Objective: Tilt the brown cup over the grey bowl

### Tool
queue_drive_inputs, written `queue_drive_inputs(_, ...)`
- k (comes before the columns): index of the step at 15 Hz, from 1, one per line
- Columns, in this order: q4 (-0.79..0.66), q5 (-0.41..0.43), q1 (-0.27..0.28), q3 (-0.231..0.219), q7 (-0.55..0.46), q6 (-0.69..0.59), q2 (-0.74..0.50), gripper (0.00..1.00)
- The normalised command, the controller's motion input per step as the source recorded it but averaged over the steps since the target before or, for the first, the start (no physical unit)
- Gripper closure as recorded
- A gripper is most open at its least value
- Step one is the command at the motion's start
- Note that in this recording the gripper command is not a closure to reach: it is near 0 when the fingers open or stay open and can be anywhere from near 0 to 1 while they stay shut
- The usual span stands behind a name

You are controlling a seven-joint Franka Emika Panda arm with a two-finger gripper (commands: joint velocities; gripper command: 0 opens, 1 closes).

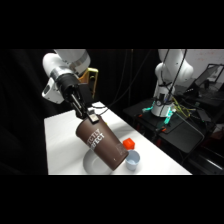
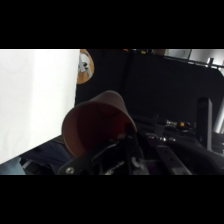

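While the claw (image 1: 91, 116) clamps the rim of the dark brown tapered plastic cup (image 1: 103, 144) with white lettering, the cup hangs tilted over the wide grey bowl (image 1: 92, 164), hiding most of it. Just beside sit a small pale blue-white cup (image 1: 132, 160) and a small red-orange object (image 1: 129, 144) on the white bench (image 1: 62, 140).

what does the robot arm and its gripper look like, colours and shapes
The arm is white, built of rounded glossy segments with a dark band at the joint. Below the wrist it narrows into a black gripper of slim linkage bars with a small pale patch near the tip. In the wrist view the gripper shows as dark, angular black links with a few metal screws. A dark cable is visible along it.
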Motion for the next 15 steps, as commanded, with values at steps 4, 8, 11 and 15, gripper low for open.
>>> queue_drive_inputs(4,-0.15,-0.342,0.285,-0.243,0.08,0.35,-0.23,0.2)
queue_drive_inputs(8,-0.4,-0.494,0.184,-0.148,0.12,0.48,-0.39,0.2)
queue_drive_inputs(11,-0.61,-0.551,0.077,-0.098,0.18,0.45,-0.6,0.2)
queue_drive_inputs(15,-0.74,-0.577,0.046,-0.056,0.26,0.52,-0.68,0.2)
